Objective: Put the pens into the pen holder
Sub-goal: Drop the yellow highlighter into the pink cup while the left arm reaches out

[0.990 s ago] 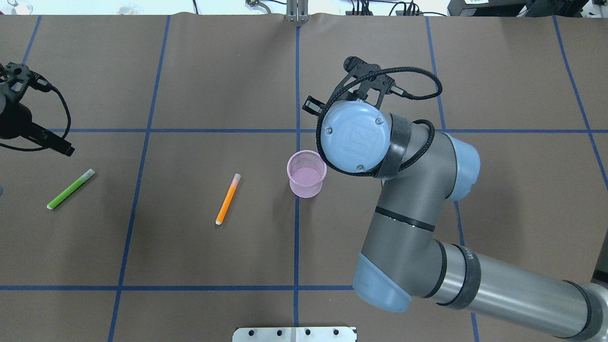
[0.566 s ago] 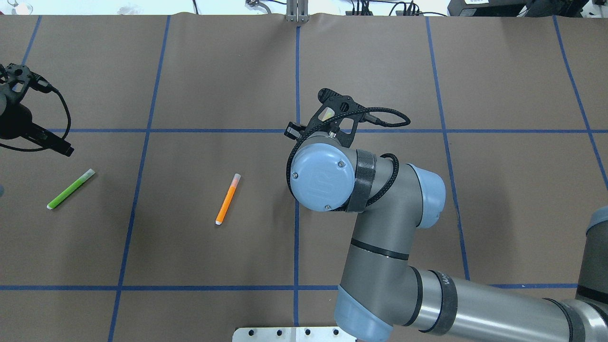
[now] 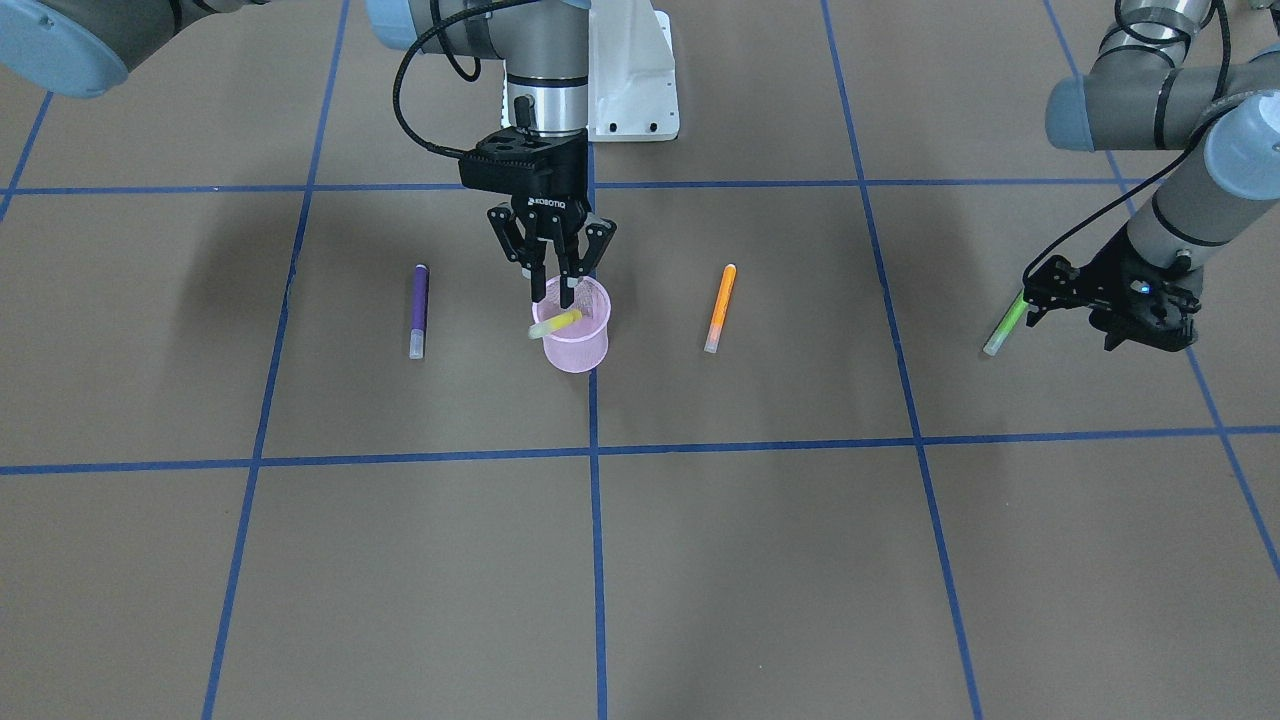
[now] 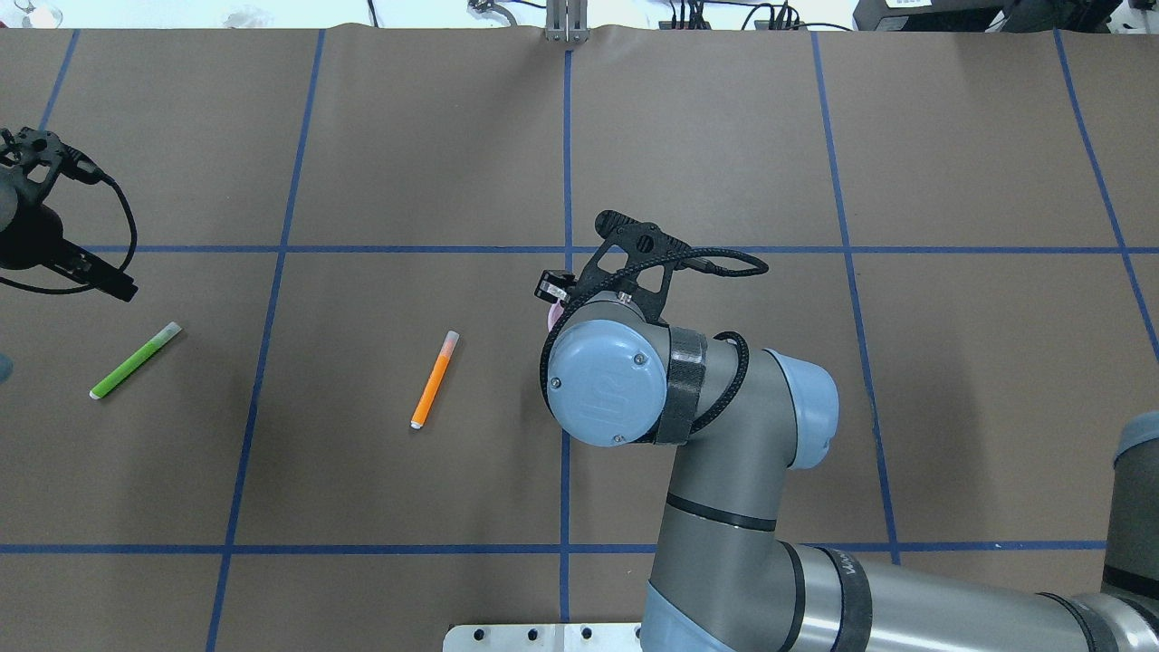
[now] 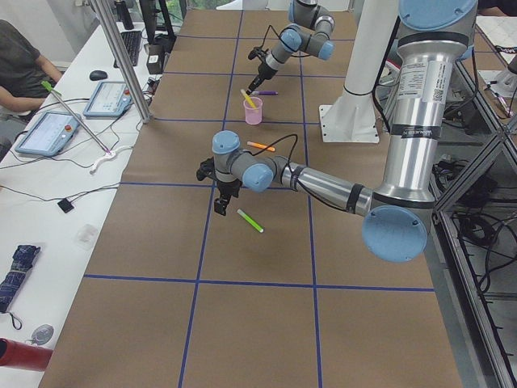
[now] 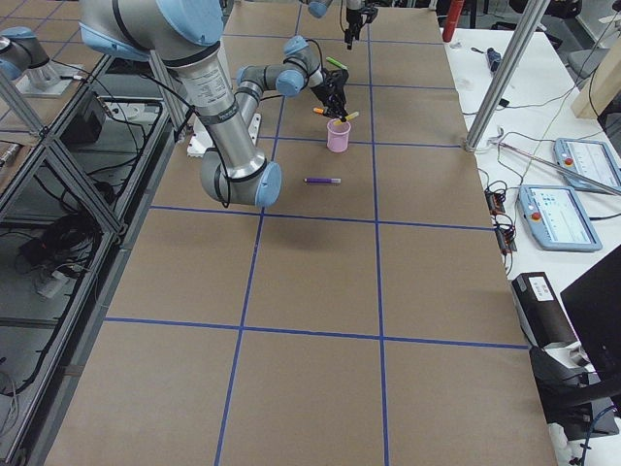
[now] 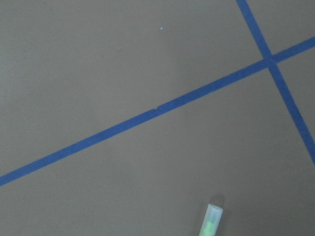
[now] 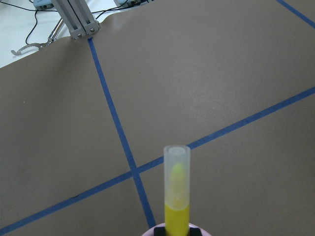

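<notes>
The pink pen holder (image 3: pixel 577 340) stands at the table's middle. My right gripper (image 3: pixel 555 297) hangs over its rim, starting to let go of the yellow pen (image 3: pixel 555 322), which lies nearly level above the opening and points ahead in the right wrist view (image 8: pixel 176 196). In the overhead view the right wrist hides all but a sliver of the pen holder (image 4: pixel 550 313). On the table lie the purple pen (image 3: pixel 419 310), the orange pen (image 4: pixel 435 380) and the green pen (image 4: pixel 136 360). My left gripper (image 3: pixel 1070 315) hovers open just beside the green pen's capped end (image 7: pixel 211 221).
Blue tape lines (image 4: pixel 566 163) divide the brown table cover into squares. The right arm's elbow and forearm (image 4: pixel 751 507) reach over the near right part of the table. A white base plate (image 3: pixel 630 90) sits at the robot's side.
The right arm has swung left and toward the robot's side, bringing the yellow pen over the pen holder and covering it from above. The left arm has barely shifted.
</notes>
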### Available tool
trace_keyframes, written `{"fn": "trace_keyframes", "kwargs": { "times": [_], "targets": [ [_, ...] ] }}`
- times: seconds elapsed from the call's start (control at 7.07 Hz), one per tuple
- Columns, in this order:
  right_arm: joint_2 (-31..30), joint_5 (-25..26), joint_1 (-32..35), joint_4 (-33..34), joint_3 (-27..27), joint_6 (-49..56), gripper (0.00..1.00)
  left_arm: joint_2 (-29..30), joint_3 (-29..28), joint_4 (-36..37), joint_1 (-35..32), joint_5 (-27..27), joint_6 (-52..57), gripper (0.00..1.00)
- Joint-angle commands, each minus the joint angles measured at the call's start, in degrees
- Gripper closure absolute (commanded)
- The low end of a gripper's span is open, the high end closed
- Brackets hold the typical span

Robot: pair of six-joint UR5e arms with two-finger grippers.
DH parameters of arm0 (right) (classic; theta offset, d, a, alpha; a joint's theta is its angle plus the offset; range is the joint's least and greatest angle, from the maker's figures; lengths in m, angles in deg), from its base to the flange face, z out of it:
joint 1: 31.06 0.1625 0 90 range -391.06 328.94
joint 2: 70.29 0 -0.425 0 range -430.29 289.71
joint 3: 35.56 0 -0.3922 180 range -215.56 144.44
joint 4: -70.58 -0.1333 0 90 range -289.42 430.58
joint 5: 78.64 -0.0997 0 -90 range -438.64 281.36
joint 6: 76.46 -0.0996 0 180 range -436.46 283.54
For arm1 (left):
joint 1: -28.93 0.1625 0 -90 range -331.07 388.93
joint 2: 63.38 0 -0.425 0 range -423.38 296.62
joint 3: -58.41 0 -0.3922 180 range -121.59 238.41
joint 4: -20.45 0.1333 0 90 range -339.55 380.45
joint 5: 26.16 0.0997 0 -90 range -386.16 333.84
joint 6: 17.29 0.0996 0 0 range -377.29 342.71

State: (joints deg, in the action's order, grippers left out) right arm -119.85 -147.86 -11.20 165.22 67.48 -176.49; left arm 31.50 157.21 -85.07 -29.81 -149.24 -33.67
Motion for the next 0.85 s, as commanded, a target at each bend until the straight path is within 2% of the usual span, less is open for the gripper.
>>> {"fn": "trace_keyframes", "kwargs": {
  "times": [0.0,0.14,0.42,0.57,0.71],
  "targets": [
    [-3.7,-0.8,0.2,0.2,6.7,2.2,0.01,-0.1,-0.7,0.2,2.5,0.9,2.9,0.05],
    [-5.4,-4.9,2.7,0.1,9.4,7.4,0.01,0.1,-0.8,1.6,4.1,0.9,3.0,0.07],
    [-10.2,-25.1,15.2,-0.2,9.6,23.9,0.01,2.0,-1.2,5.7,7.4,1.5,5.8,0.17],
    [-12.3,-29.7,19.3,-0.1,9.6,30.4,0.01,1.8,-1.2,7.0,7.6,4.6,14.5,0.17],
    [-14.3,-33.2,22.5,-0.1,9.5,34.9,0.01,2.4,-1.4,11.9,7.8,4.9,21.1,0.17]
  ]
}}
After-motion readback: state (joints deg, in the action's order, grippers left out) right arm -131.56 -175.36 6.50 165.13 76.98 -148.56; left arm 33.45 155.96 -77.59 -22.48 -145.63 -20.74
